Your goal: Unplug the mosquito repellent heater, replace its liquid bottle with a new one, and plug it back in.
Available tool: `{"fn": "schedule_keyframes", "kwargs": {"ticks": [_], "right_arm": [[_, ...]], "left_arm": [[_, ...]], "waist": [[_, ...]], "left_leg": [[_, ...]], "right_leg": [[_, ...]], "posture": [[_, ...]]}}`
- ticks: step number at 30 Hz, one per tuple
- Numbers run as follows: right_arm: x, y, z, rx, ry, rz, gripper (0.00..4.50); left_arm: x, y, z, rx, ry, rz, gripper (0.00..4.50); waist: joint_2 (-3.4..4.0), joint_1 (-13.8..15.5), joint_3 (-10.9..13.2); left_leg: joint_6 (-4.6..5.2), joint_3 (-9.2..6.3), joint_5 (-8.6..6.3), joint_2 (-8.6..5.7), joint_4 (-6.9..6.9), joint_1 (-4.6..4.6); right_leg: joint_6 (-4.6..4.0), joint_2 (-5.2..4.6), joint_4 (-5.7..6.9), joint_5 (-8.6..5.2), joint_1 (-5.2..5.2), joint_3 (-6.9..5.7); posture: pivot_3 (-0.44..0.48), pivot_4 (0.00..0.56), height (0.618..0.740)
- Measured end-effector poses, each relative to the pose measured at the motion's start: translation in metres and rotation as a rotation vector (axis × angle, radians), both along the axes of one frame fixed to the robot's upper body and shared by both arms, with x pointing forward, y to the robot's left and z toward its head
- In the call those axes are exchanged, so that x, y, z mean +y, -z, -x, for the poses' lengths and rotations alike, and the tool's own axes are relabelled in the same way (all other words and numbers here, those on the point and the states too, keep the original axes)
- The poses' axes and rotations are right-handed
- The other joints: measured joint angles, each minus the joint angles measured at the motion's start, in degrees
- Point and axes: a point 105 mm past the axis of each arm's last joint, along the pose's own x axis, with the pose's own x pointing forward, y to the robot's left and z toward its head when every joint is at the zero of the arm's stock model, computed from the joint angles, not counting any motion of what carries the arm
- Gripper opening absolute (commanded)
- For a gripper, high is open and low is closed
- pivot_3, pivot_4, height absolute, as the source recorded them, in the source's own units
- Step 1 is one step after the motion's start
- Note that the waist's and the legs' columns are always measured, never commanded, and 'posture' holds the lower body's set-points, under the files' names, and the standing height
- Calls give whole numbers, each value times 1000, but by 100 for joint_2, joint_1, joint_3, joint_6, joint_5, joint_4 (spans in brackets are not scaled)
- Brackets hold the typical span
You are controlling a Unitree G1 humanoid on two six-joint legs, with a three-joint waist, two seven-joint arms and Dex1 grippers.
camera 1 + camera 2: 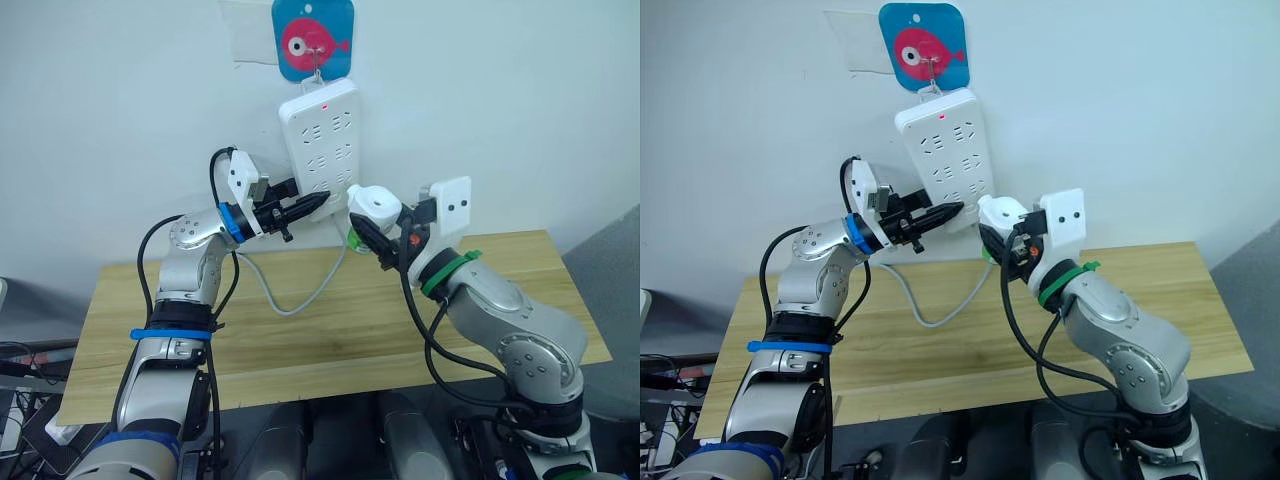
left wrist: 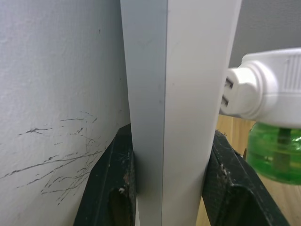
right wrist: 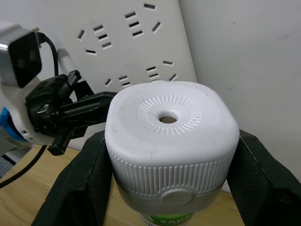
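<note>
The mosquito repellent heater [image 3: 171,141] is clamped between the 2 fingers of the right gripper [image 1: 378,238], its 2 prongs pulled clear of the power strip [image 1: 322,150] and just beside the strip's edge. A green liquid bottle [image 2: 277,153] hangs at the heater's 6 o'clock. The strip's lower edge is pinched by the left gripper [image 1: 318,204], above the wooden table [image 1: 330,330].

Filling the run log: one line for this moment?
left hand: clamps strip edge | right hand: holds heater | prongs: out of strip | bottle: attached

A lab-like test corner: bare wooden table [image 1: 300,340], wall-hung power strip [image 1: 322,150].
</note>
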Motion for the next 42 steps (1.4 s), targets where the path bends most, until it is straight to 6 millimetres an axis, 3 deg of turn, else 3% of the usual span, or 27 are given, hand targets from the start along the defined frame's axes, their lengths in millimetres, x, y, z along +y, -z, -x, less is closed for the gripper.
{"fn": "schedule_keyframes", "kwargs": {"ticks": [42], "right_arm": [[12, -6, -8, -45, -17, -26, 2976]], "left_arm": [[1, 0, 0, -1, -1, -3, 1340]], "waist": [[1, -1, 0]], "left_leg": [[-1, 0, 0, 1, -2, 0]], "right_leg": [[-1, -1, 3, 1, -5, 0]], "posture": [[-131, 244, 740]]}}
